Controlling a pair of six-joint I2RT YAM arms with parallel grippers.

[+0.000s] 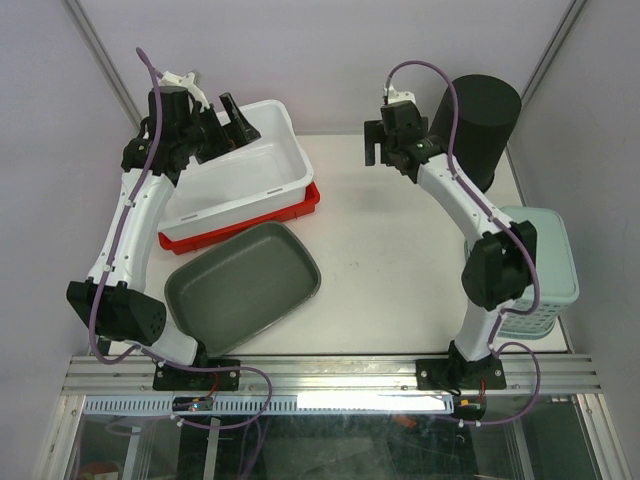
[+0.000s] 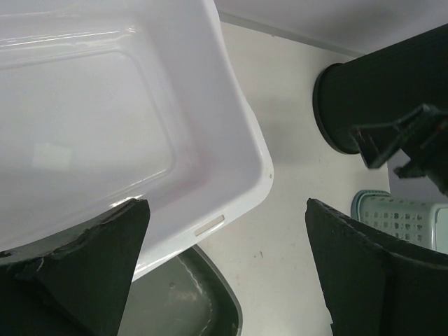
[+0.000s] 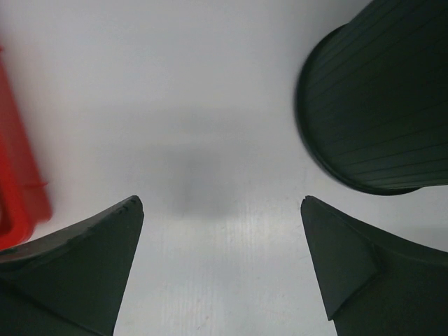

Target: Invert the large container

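The large white tub stands open side up, resting in the shallow red tray at the back left. It fills the upper left of the left wrist view, and its inside is empty. My left gripper is open and hovers over the tub's far rim, touching nothing; in its own view one finger is over the tub's edge and the other over bare table. My right gripper is open and empty above the table, between the tub and the black bucket.
A tall round black bucket stands at the back right, close to the right gripper. A grey-green tray lies in front of the red tray. A teal slotted basket sits at the right edge. Walls close in on both sides.
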